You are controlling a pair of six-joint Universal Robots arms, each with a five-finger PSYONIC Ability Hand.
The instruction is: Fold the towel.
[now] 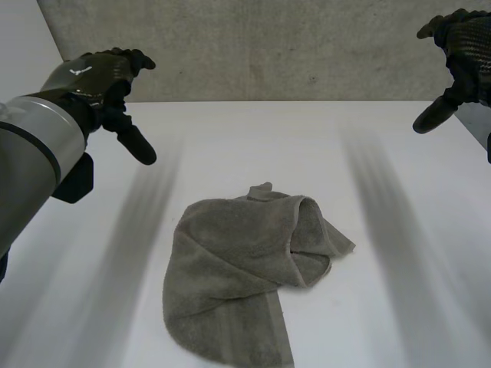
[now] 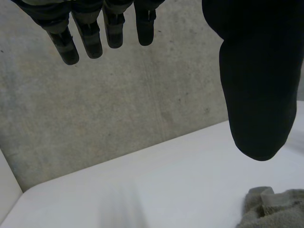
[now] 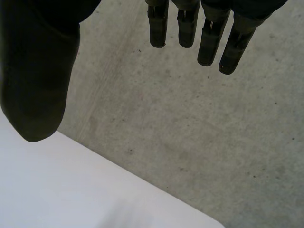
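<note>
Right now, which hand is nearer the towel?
Left. The left hand hangs open above the table, off the far left side of the towel; the right hand, also open, is farther away, off its far right side.

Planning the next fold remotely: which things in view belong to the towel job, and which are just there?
For the job: crumpled grey towel; left hand, open, raised; right hand, open, raised.
Just there: white table under the towel; concrete wall behind.
</note>
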